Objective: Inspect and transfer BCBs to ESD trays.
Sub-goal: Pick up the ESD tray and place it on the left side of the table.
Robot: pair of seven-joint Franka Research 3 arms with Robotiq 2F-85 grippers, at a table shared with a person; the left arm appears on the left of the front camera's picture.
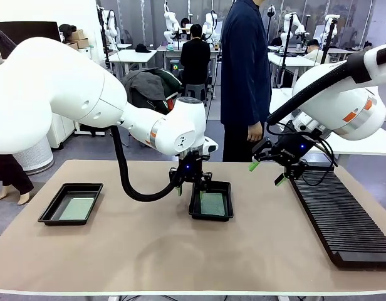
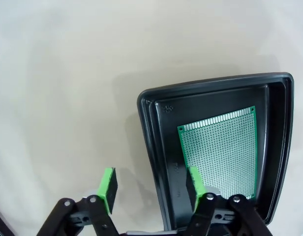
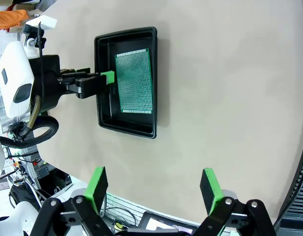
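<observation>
Beige worktop (image 1: 149, 251) carries two trays. Left tool (image 2: 151, 189), jaws apart, straddles the centre tray's (image 2: 151, 128) rim, gripping nothing; a PCB (image 2: 225, 147) lies inside. Right tool (image 3: 154, 189) hangs spread, empty, near the rack (image 1: 343, 219).

bright even overhead light; soft shadows under tray rims; wrist views bowed at edges; sharp focus.
</observation>
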